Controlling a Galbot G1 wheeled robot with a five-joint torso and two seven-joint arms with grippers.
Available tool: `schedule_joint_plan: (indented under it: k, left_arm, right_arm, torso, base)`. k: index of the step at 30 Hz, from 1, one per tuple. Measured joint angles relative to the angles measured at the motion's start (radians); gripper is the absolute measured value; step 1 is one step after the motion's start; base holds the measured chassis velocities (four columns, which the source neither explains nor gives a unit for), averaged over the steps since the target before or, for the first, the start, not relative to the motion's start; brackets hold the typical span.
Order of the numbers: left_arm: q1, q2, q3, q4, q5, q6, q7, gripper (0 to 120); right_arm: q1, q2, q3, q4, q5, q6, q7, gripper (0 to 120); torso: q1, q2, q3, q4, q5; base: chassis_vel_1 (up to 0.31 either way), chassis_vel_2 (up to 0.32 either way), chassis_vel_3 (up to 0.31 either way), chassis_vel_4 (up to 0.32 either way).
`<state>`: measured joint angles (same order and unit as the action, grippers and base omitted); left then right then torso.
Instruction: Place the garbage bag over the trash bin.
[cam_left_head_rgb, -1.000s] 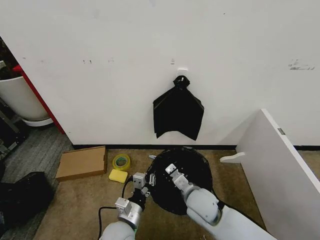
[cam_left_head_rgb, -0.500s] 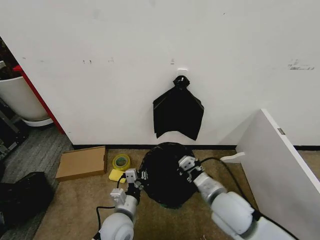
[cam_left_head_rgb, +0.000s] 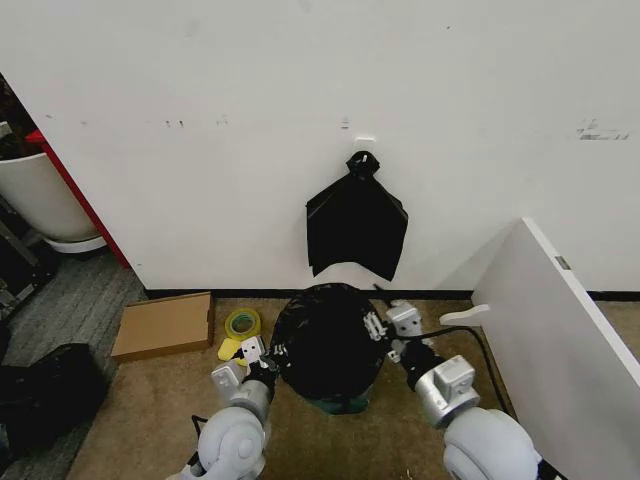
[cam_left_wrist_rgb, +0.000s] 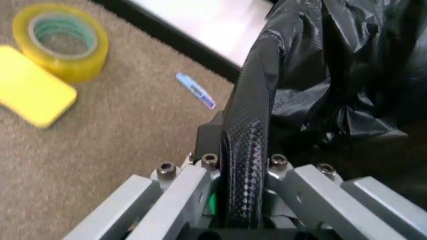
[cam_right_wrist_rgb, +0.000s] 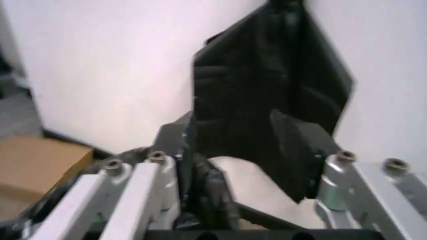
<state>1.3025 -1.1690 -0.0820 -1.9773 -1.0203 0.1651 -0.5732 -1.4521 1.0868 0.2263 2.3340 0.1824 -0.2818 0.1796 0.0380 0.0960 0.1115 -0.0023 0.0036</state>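
Head view puts both our arms nearest, low in the picture, with the garbage bag (cam_left_head_rgb: 325, 345) bulging between them on the carpet (cam_left_head_rgb: 150, 420). Our left gripper (cam_left_head_rgb: 262, 357) sits at the bag's left flank and our right gripper (cam_left_head_rgb: 392, 330) at its right flank, a little farther from us. In the left wrist view a taut band of black film runs straight into the left gripper (cam_left_wrist_rgb: 243, 165), so we judge it pinched on the bag's edge. In the right wrist view the right gripper (cam_right_wrist_rgb: 247, 150) has its fingers (cam_right_wrist_rgb: 297, 145) parted, with the black bundle hanging on the white wall beyond them.

The bag stands upright as a dome, its long axis vertical, and a sliver of the trash bin (cam_left_head_rgb: 345, 405) peeps out beneath its near hem. The grippers sit one per side, the right one a little farther off and much higher than the left.

Left on the carpet lie a yellow sponge (cam_left_head_rgb: 232, 349), a tape roll (cam_left_head_rgb: 242, 323) and a cardboard box (cam_left_head_rgb: 165, 325). Beyond, on the white wall (cam_left_head_rgb: 200, 80), hangs a knotted black bundle (cam_left_head_rgb: 357, 230); a white panel (cam_left_head_rgb: 560, 330) leans at right.
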Motion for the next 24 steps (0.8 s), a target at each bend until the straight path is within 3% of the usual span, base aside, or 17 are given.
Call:
schedule_joint_plan:
  k: [6, 10, 11, 14, 22, 24]
  left_arm:
    - [-0.024, 0.002, 0.007, 0.016, -0.024, 0.028, -0.033, 3]
    - [-0.041, -0.002, 0.012, 0.039, -0.024, 0.028, -0.032, 14]
    - [-0.047, -0.005, 0.013, 0.050, -0.023, 0.026, -0.027, 20]
    - [-0.050, -0.012, 0.016, 0.060, -0.017, 0.022, -0.033, 29]
    - [-0.034, -0.019, 0.017, 0.045, 0.015, 0.011, -0.047, 55]
    - [-0.025, -0.007, 0.012, 0.025, 0.023, 0.011, -0.046, 67]
  right_arm:
    - [-0.040, 0.030, 0.050, 0.018, 0.003, 0.010, 0.000, 68]
    - [-0.057, 0.042, 0.061, 0.023, 0.001, 0.013, -0.002, 81]
    - [-0.062, 0.042, 0.065, 0.025, -0.001, 0.013, -0.003, 90]
    - [-0.069, 0.042, 0.074, 0.026, 0.000, 0.014, -0.009, 97]
    - [-0.071, 0.049, 0.082, 0.017, 0.002, 0.020, -0.017, 100]
    - [-0.068, 0.051, 0.080, 0.015, 0.003, 0.021, -0.019, 100]
  torso:
    - [0.000, 0.000, 0.000, 0.0001, 0.0001]
    - [0.000, 0.000, 0.000, 0.0000, 0.0000]
    - [0.000, 0.000, 0.000, 0.0002, 0.0001]
    - [0.000, 0.000, 0.000, 0.0002, 0.0001]
    - [0.000, 0.000, 0.000, 0.0001, 0.0001]
    - [0.000, 0.000, 0.000, 0.0001, 0.0001]
  base:
    - [0.000, 0.000, 0.000, 0.000]
    - [0.000, 0.000, 0.000, 0.000]
    - [0.000, 0.000, 0.000, 0.000]
    - [0.000, 0.000, 0.000, 0.000]
    - [0.000, 0.000, 0.000, 0.000]
    - [0.000, 0.000, 0.000, 0.000]
